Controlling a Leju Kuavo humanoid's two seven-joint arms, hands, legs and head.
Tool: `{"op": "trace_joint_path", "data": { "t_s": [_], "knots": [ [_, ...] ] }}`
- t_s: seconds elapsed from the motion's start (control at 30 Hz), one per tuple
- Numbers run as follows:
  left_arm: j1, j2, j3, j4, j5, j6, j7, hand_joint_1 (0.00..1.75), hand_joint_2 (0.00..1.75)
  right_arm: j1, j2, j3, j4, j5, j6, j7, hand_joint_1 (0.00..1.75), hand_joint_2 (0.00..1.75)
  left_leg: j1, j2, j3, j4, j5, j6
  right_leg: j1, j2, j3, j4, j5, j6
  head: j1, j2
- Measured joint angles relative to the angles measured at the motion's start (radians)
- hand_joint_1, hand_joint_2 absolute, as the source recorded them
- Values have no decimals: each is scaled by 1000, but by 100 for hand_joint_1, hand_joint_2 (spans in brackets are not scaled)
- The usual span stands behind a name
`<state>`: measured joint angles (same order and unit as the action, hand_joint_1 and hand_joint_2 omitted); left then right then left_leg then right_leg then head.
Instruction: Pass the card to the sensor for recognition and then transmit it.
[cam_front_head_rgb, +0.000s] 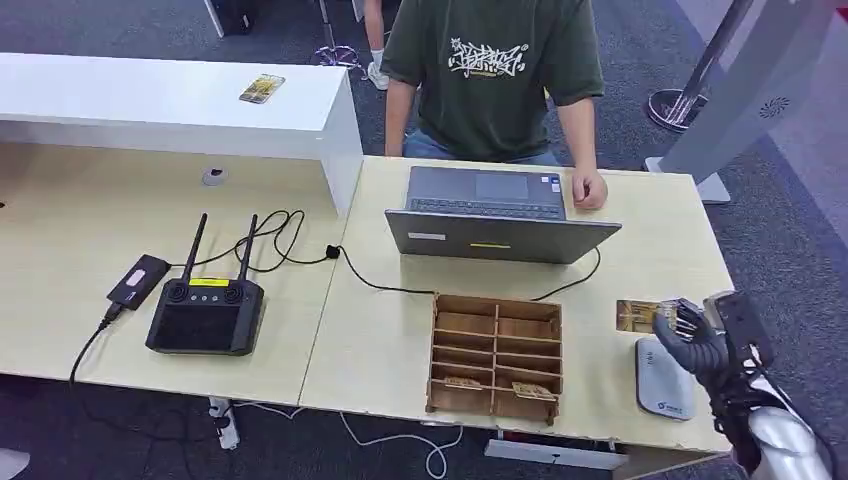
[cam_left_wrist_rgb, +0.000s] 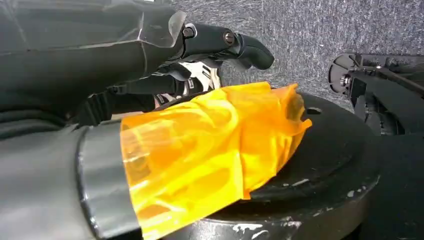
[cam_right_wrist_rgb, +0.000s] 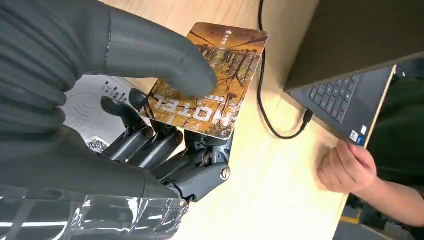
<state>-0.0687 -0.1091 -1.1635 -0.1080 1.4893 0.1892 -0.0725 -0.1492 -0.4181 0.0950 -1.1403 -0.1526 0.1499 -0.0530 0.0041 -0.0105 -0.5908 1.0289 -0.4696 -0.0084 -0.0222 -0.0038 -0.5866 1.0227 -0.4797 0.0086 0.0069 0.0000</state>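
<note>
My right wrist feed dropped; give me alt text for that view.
The right robot hand pinches a hotel card between thumb and fingers above the white card reader on the wooden desk. Beyond it, a person's hand rests beside an open laptop.

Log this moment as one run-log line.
phase: card to sensor | right hand: holds hotel card above table beside card reader | left hand: idle | person's hand: at laptop
</note>
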Motion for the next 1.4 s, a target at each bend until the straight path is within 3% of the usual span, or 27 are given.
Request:
{"op": "trace_joint_path", "data": {
  "t_s": [0.2, 0.67, 0.9, 1.17, 1.4],
  "knots": [
    [1, 1, 0, 0, 1, 0, 0, 0, 0, 14, -15, 2, -22, -14, -2, 10, 175, 175, 0, -1, 0, 0, 0, 0, 0, -1, 0, 0, 0, 0, 0, 0],
    [6, 2, 0, 0, 3, 2, -3, 0, 0, 211, -110, -82, -215, -32, -7, 49, 175, 175, 0, -1, 0, 0, -1, 0, 0, -1, 0, 0, -1, 0, 0, 0],
    [9, 2, 0, 0, 3, 0, -3, 0, 0, 285, -121, -116, -262, -29, -5, 61, 175, 175, 0, -1, 0, 0, -1, 0, 0, 0, 0, 0, -1, 0, 0, 0],
    [9, 2, 0, 0, 3, -1, -2, 0, 0, 298, -121, -124, -262, -26, 4, 69, 175, 175, 0, 0, 0, 0, -1, 0, 0, 0, 0, 0, -1, 0, 0, 0],
    [8, 3, 0, 0, 2, -1, 0, 0, 0, 247, -105, -95, -208, 2, 22, 68, 175, 175, 0, 0, 0, 0, -1, 0, 0, 0, 0, 0, -1, 0, 0, 0]
  ]
}}
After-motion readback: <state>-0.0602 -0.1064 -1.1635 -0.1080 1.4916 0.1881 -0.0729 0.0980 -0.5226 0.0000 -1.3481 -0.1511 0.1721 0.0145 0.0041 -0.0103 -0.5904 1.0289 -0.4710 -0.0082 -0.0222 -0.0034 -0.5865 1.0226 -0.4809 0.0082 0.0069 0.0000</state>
